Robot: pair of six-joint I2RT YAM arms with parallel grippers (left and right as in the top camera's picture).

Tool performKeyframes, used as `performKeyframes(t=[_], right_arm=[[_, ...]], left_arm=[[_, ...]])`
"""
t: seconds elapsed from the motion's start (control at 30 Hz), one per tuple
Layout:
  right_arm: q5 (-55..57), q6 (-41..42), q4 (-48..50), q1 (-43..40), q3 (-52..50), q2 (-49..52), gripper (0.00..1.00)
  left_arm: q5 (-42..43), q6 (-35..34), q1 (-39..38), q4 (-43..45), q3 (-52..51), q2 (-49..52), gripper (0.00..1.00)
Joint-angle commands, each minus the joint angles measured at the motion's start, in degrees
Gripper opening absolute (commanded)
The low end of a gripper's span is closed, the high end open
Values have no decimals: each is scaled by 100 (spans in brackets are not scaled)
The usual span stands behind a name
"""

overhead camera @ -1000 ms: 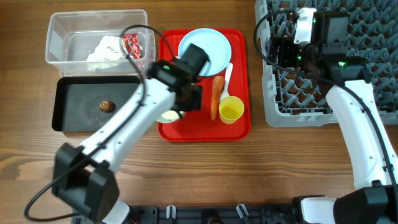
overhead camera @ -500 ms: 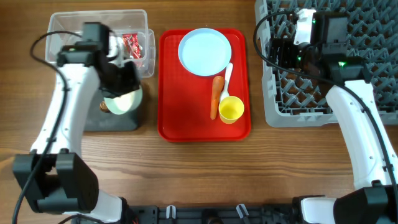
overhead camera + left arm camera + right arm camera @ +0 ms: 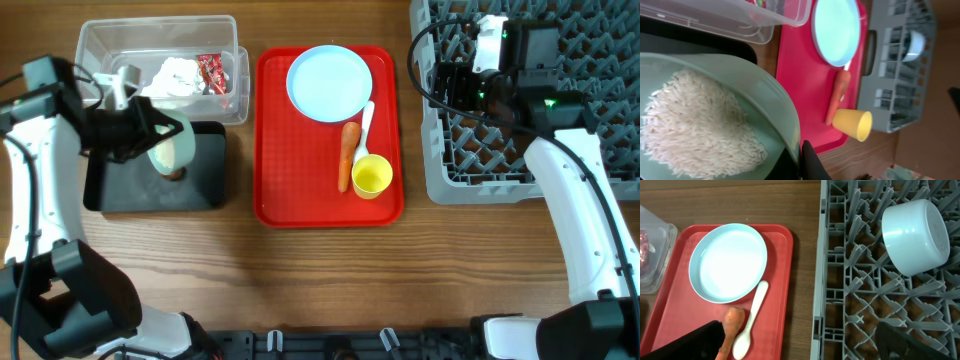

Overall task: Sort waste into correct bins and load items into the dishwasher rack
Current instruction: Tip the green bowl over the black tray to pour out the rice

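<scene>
My left gripper (image 3: pixel 143 135) is shut on the rim of a pale blue bowl (image 3: pixel 170 147) and holds it tilted over the black bin (image 3: pixel 205 175). In the left wrist view the jaws (image 3: pixel 802 160) pinch the bowl's rim (image 3: pixel 775 95), and loose white rice (image 3: pixel 700 125) lies inside. A brown lump (image 3: pixel 176 173) shows in the bin under the bowl. The clear bin (image 3: pixel 95 45) holds tissue (image 3: pixel 175 75) and a red wrapper (image 3: pixel 211 72). My right gripper (image 3: pixel 800 345) is open over the rack's left edge (image 3: pixel 822 280), where a second bowl (image 3: pixel 915 229) sits on its side.
The red tray (image 3: pixel 280 190) holds the plate (image 3: pixel 328 82), white spoon (image 3: pixel 365 118), carrot (image 3: pixel 347 155) and yellow cup (image 3: pixel 371 177). The grey rack (image 3: pixel 470 170) stands at the right, with my right arm across it.
My left arm carried the bowl of rice from the red tray leftward to the black bin and tipped it onto its side. The right arm has not moved.
</scene>
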Motion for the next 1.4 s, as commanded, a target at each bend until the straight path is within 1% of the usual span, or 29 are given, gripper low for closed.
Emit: performKeyframes(t=[0.0,0.03,0.07,0.23,0.4,0.53,0.73,0.97,1.1,1.23,1.37], right_arm=[[103,-63,4,-2,33,-131,99],[103,-63,-2,-2,33,-131,99],[101,-61,-11,-2,33,-131,99],[103,-63,7,-2,33,-131,100],[101,-61,-17,-2,33,-129,100],[101,-63,-111,-2,33,-129,100],[101,-63,-140,-2,33,-129,100],[101,-61,-208,-2,33,-129,99],[103,-63,-328,-2,33,-129,100],[101,-61,-334,-2,33,-129,100],[103,-61,-461,-2,33,-129,100]], left_arm=[[721,509,393,37,-411,-107,4],[743,511,479,96,-527,-92,4],[894,658,640,190,-710,-48,4],[1421,901,986,422,-1084,131,4],[2013,1410,1224,424,-1145,435,4],[2096,1517,1362,468,-1145,695,4],[2892,2006,1508,516,-1145,1045,4],[3008,2011,1663,599,-1145,1154,4],[3228,2258,1825,573,-1147,1154,4],[3340,2291,1934,575,-1147,1154,4],[3598,2288,2170,378,-1147,1154,4]])
